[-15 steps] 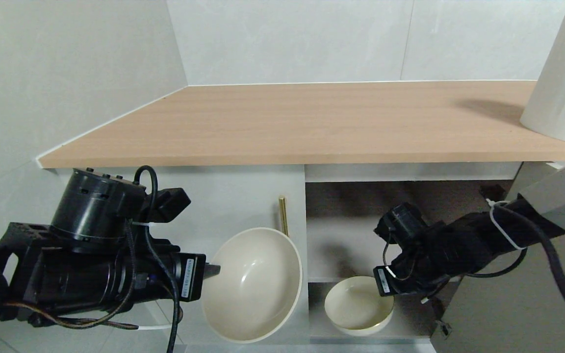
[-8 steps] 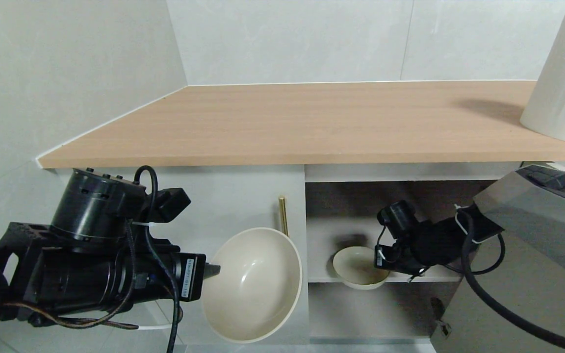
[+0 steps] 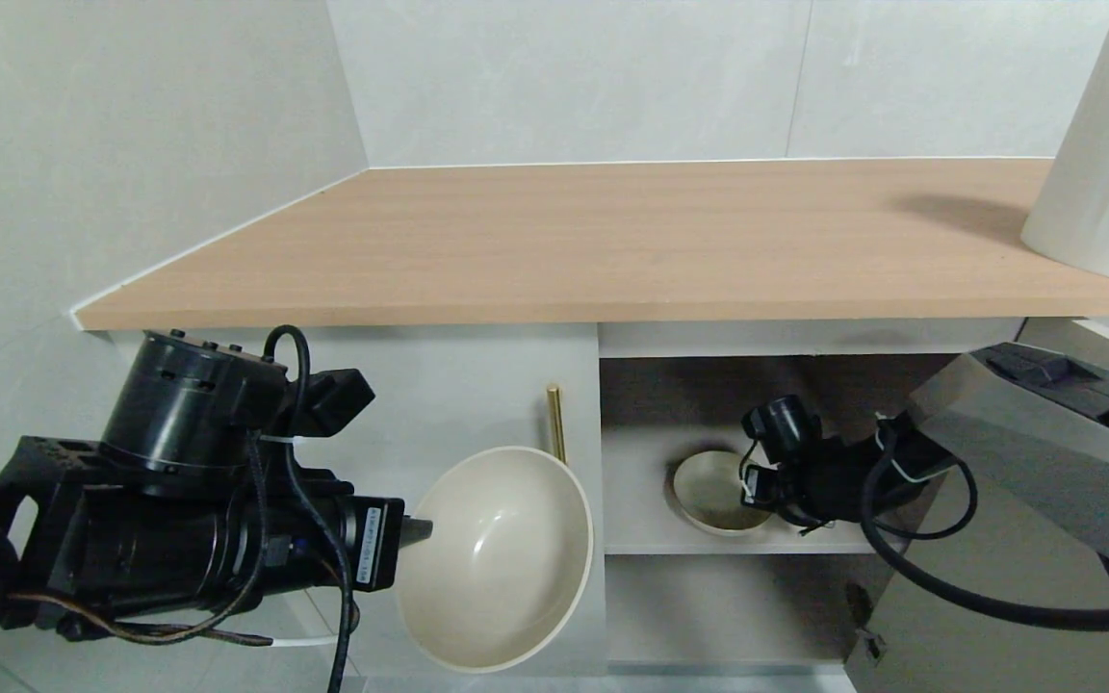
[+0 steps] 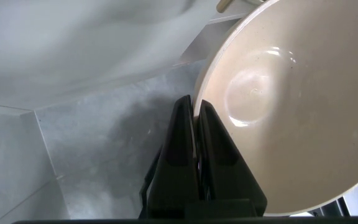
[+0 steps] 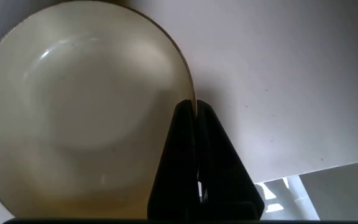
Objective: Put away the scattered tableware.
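Under the counter, right half: open cabinet with a white shelf across it.
Cabinet contents: small bowl in the upper compartment, at shelf level near the middle; resting or just above, cannot tell.
Right gripper: reaches into that compartment, fingers clamped on the small bowl's rim on its right side, one finger inside and one outside.
Large bowl: in the air before the closed door, tilted so its glazed inside faces up and out, just below the gold handle.
Left gripper: pinched tight on the large bowl's left rim.
Countertop: white lampshade at the right end.
Change: small bowl was farther out to the front, now lowered and carried back over the shelf; right arm has gone down and deeper in; left arm and large bowl unchanged.
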Controlling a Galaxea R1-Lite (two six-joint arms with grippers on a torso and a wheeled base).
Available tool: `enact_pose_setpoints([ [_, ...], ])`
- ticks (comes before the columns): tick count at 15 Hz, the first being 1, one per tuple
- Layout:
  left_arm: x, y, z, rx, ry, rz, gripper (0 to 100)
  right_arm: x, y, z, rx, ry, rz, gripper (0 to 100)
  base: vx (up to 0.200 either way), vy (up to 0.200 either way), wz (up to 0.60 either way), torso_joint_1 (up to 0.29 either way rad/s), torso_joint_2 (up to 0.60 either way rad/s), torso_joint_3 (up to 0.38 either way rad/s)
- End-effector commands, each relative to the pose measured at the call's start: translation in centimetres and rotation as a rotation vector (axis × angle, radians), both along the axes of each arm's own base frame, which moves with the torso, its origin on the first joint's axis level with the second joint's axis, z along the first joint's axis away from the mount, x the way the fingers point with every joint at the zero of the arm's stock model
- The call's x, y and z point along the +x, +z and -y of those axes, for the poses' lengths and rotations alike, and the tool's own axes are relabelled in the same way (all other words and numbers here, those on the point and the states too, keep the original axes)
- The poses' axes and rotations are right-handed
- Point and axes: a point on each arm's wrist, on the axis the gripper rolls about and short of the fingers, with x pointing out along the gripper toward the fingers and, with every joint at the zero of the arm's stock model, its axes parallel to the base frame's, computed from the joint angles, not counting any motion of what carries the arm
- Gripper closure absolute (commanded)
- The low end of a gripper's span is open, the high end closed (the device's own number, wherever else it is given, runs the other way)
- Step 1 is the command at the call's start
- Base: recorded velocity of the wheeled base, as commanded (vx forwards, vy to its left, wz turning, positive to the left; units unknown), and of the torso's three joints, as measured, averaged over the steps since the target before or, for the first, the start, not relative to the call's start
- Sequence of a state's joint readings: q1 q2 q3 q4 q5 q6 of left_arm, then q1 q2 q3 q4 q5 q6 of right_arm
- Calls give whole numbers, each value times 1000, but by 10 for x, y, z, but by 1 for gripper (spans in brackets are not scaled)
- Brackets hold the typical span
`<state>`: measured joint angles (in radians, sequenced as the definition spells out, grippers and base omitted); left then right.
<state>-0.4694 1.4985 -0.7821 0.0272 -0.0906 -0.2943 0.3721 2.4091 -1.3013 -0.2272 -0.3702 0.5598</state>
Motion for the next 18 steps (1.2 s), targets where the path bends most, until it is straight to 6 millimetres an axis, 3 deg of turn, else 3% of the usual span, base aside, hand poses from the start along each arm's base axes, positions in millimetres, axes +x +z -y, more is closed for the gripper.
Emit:
enact_pose_setpoints([
  [1, 0, 0, 0, 1, 0, -2, 100, 0, -1, 0, -2, -3, -1, 100, 0, 0, 0, 0, 0, 0],
  [7, 0, 0, 0, 2, 1, -1, 100, 0, -1, 1, -3, -5, 1, 100, 0, 0, 0, 0, 0, 0],
  [8, 0, 0, 0, 2, 1, -1, 100, 0, -1, 1, -3, -5, 1, 0, 0, 0, 0, 0, 0, 0],
  [14, 3, -4, 1, 10, 2, -16, 100, -4, 8, 1, 5, 1, 11, 0, 0, 0, 0, 0, 0, 0],
  [18, 10, -34, 14, 104, 15, -103, 100, -41, 46, -10, 118, 158, -10, 0, 0, 0, 0, 0, 0, 0],
])
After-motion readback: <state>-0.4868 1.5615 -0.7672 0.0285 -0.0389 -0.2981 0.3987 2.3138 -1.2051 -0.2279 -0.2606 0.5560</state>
